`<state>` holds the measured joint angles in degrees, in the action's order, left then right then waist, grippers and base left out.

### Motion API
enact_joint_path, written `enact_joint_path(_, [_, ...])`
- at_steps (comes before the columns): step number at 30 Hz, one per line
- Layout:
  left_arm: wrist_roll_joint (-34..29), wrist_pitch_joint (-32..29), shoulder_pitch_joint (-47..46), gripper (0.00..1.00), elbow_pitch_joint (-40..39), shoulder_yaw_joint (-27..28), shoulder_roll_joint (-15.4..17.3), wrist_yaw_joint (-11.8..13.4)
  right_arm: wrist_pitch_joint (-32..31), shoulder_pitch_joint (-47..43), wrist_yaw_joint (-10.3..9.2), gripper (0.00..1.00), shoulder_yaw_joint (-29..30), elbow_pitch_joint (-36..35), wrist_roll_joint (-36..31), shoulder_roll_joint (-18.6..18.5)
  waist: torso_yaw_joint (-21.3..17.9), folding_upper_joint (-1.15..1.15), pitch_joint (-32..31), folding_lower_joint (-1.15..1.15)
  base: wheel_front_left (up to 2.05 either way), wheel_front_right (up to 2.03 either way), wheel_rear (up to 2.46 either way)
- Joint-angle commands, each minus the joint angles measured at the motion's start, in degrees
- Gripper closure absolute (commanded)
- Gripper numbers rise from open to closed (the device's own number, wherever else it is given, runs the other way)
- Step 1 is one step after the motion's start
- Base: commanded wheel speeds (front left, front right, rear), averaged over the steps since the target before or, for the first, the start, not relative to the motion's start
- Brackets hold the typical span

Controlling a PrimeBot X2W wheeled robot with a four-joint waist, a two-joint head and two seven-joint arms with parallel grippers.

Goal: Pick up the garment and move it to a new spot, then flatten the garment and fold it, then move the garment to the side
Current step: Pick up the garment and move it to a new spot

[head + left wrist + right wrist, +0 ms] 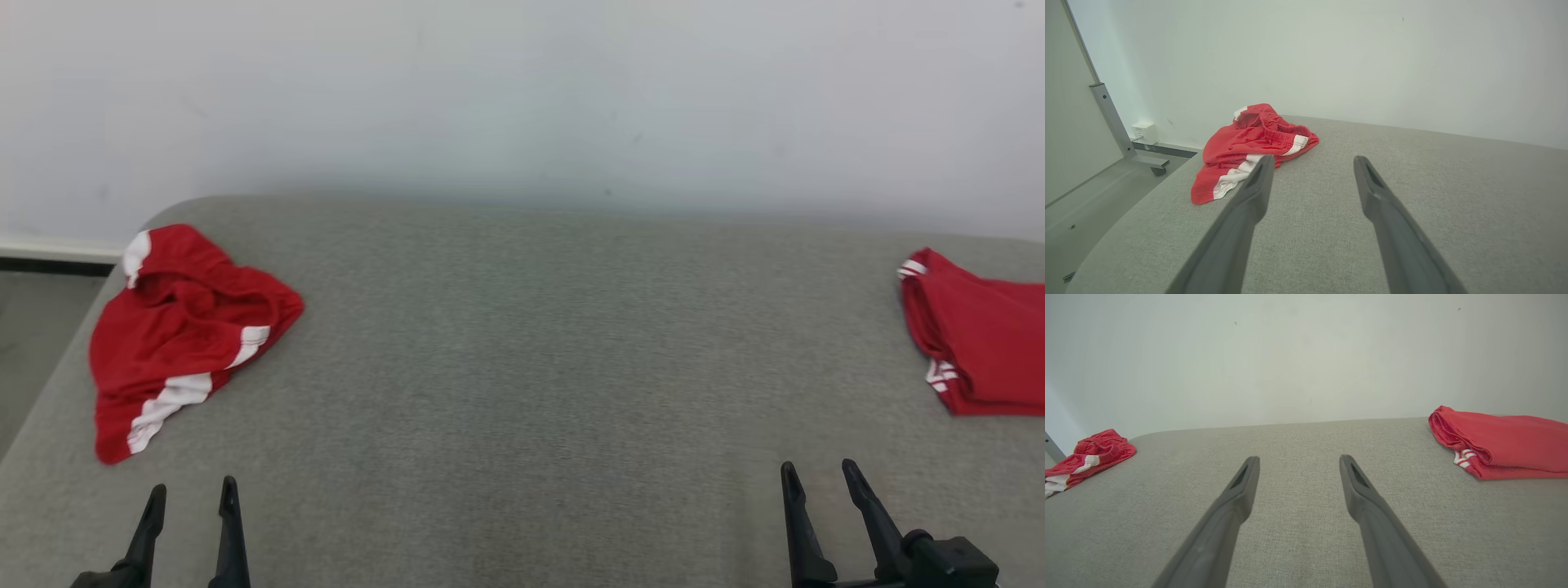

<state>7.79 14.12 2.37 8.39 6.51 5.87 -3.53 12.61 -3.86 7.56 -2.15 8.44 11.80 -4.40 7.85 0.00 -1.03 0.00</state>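
**At the table's left end: one crumpled garment to lift, both grippers empty**

Far left on the grey cloth-covered table (531, 367), close to its rounded corner, lies the crumpled garment (184, 335). It is red with white stripes and bunched into a loose heap. It looks light, soft and limp, so it should sag and drape once raised instead of holding any shape. The weave of the table covering may drag at it if it is slid. A good hold would be the gathered waistband (1280, 132), which stands up at the heap's far side. The white stripe (175, 400) along the near hem also gives a clear edge to pinch.

Just nearer the robot than the heap, the left gripper (194, 487) hangs with its jaws spread wide and nothing between them. The middle of the table is bare cloth. Further right, the right gripper (818, 467) stands the same way, jaws fully apart and empty. Beyond it, at the table's right edge, sits a folded garment (980, 343), also red with white stripes and lying flat.

Count: two red garments, one heaped and one folded. Whether the folded pile holds more than one piece cannot be told. There are two grippers, with two fingers each.
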Motion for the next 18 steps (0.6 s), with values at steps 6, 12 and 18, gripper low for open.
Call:
enact_joint_path(6, [0.8,-0.6,0.1,0.0,-1.0,0.8,0.8,1.0,0.5,-0.2,-0.13,0.0,-0.2,1.1,0.6,0.7,9.9,0.0,0.1,0.0,0.0,0.0,0.0])
enact_joint_path(12, [1.3,-0.7,0.2,0.0,-1.2,1.3,1.3,1.6,0.6,0.7,-0.13,0.0,-0.6,1.8,0.6,0.8,15.5,0.0,0.7,0.0,0.0,0.0,0.0])
enact_joint_path(18, [1.8,-0.5,0.2,0.0,-1.1,1.5,1.3,2.0,0.6,1.2,-0.13,0.0,-1.0,1.9,0.4,0.7,19.0,0.0,1.4,0.0,0.0,0.0,0.0])
